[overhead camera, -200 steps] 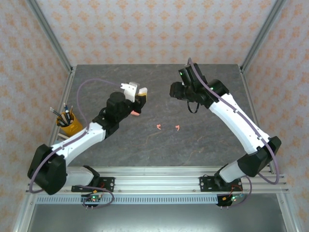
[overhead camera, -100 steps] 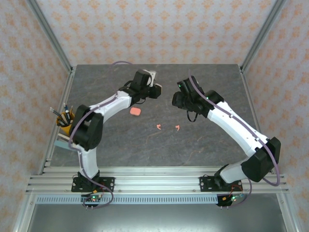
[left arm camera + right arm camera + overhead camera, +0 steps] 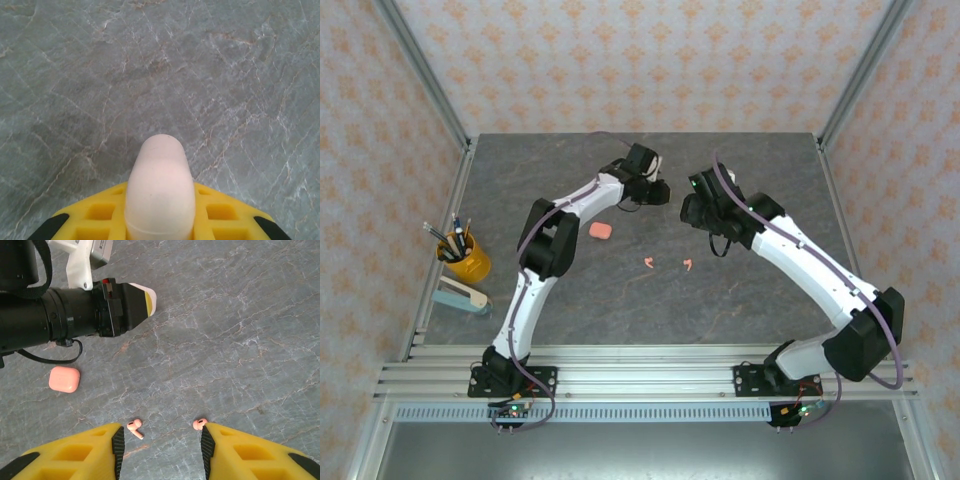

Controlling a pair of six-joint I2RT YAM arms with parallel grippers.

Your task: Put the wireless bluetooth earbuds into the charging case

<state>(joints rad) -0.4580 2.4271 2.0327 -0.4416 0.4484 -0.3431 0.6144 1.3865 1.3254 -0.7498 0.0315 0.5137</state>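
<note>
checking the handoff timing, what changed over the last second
The left gripper swung right, from above the pink case toward the right gripper, its arm stretching out; it stayed shut on a white rounded thing. The right gripper, open, eased slightly toward the near edge. Nothing picked up or let go. The pink case and pink earbuds lay where they were.

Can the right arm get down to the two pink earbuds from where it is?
Probably yes. The right gripper hangs open above the table, with one pink earbud and the second pink earbud lying below it, nothing covering them. The left gripper and the pink case sit farther off.
</note>
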